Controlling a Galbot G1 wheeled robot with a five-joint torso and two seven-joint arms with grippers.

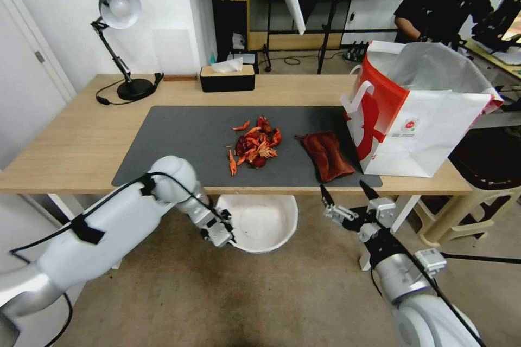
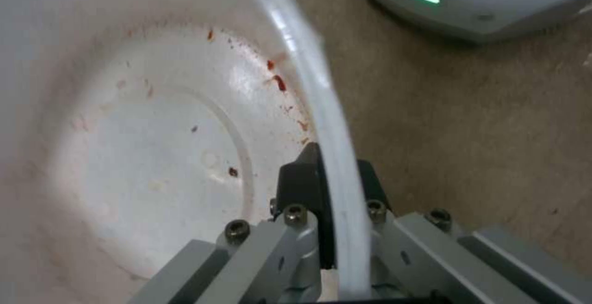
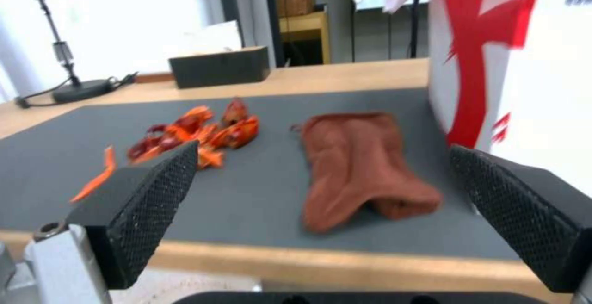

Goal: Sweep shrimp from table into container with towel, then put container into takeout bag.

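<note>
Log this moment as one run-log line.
left gripper: shut on container rim, below table edge | right gripper: open, facing towel | shrimp: piled on mat | takeout bag: upright on table

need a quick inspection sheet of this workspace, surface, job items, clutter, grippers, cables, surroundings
surface: wooden table with a dark grey mat.
job's things: shrimp piled mid-mat; towel beside them toward the takeout bag, which stands open at the mat's right end; container held below the table's near edge, only red specks inside.
clutter: tissue box and desk lamp at the far edge.
grippers: left gripper shut on the container's rim; right gripper open, near the table edge in front of the towel.
cables: lamp cord on the table; black cable along the left arm.
surroundings: beige floor, stool at right.
</note>
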